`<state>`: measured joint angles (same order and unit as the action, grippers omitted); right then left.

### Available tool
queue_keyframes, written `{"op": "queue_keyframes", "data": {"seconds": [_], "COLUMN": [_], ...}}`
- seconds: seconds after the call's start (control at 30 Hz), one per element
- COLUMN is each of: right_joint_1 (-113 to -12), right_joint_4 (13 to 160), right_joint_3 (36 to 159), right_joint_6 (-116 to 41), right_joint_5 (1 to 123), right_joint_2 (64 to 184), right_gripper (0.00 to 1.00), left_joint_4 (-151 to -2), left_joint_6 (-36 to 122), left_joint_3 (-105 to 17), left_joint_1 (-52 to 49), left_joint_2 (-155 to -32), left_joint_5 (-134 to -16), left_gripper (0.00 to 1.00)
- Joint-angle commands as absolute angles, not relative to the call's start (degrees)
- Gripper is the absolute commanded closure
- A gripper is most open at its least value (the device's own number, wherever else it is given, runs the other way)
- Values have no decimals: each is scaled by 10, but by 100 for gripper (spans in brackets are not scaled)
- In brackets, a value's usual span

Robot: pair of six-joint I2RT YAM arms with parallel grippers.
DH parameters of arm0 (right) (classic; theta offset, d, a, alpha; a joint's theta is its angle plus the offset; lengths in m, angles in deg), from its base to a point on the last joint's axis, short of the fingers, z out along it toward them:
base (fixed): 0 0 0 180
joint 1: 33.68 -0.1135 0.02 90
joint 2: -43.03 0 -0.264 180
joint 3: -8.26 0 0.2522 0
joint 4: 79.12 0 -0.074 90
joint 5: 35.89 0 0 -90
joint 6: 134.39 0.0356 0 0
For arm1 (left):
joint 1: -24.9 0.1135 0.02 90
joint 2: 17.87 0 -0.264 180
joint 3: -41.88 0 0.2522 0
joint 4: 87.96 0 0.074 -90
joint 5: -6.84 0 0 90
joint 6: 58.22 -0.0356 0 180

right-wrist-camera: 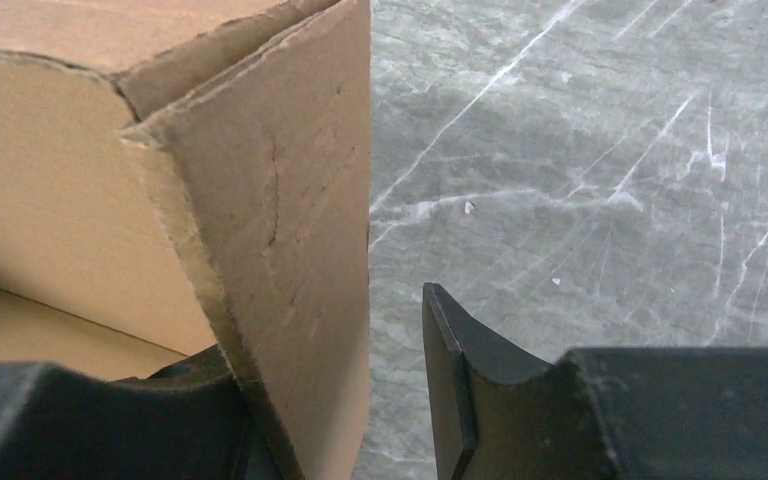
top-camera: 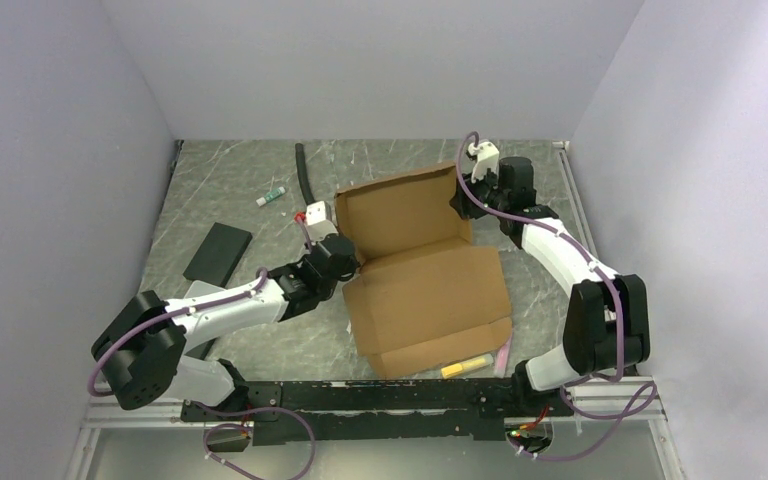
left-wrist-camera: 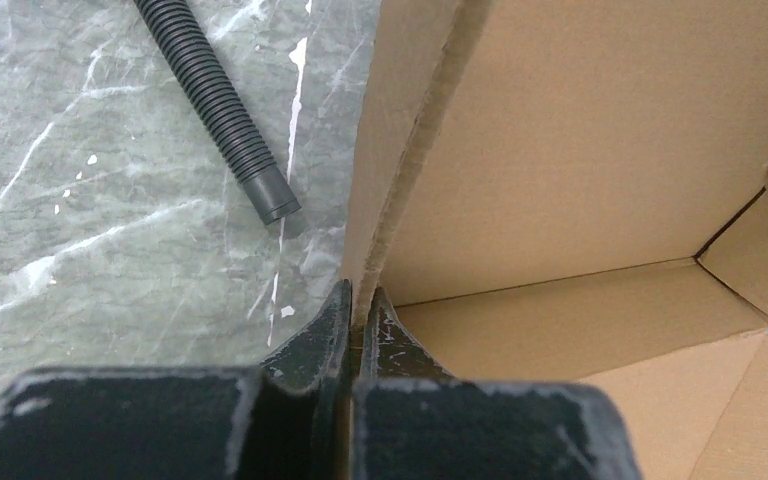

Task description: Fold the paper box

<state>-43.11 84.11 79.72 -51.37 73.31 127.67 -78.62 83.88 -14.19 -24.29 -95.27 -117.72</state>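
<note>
our brown paper box [top-camera: 425, 290] stands half-folded; left claw [left-wrist-camera: 358, 312] clamps one wall, right claw [right-wrist-camera: 332, 352] sits apart around another.

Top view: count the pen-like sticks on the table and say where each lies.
3. The white stick with a green end lies left of the paper box; the yellow stick at the box's near edge; the thin pink stick just right of it. The box may hide others.
</note>
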Motion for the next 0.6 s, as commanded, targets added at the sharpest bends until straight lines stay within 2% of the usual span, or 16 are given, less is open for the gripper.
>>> {"op": "queue_keyframes", "data": {"seconds": [0.0,0.23,0.43,0.57], "right_joint_1": [-427,-428,-427,-427], "right_joint_4": [865,866,869,869], "right_joint_3": [827,830,817,821], "right_joint_6": [-509,-512,-518,-512], "right_joint_5": [738,756,789,762], "right_joint_2": [1274,1260,1244,1248], "right_gripper": [55,51,37,37], "left_joint_4": [-778,-759,-750,-743], "left_joint_6": [866,869,872,875], "left_joint_3": [-171,-179,-183,-189], "left_joint_1": [-242,-242,-242,-243], "left_joint_2": [-950,-949,-951,-950], "left_joint_5": [-1197,-1201,-1204,-1208], "left_gripper": [100,100,100,100]}}
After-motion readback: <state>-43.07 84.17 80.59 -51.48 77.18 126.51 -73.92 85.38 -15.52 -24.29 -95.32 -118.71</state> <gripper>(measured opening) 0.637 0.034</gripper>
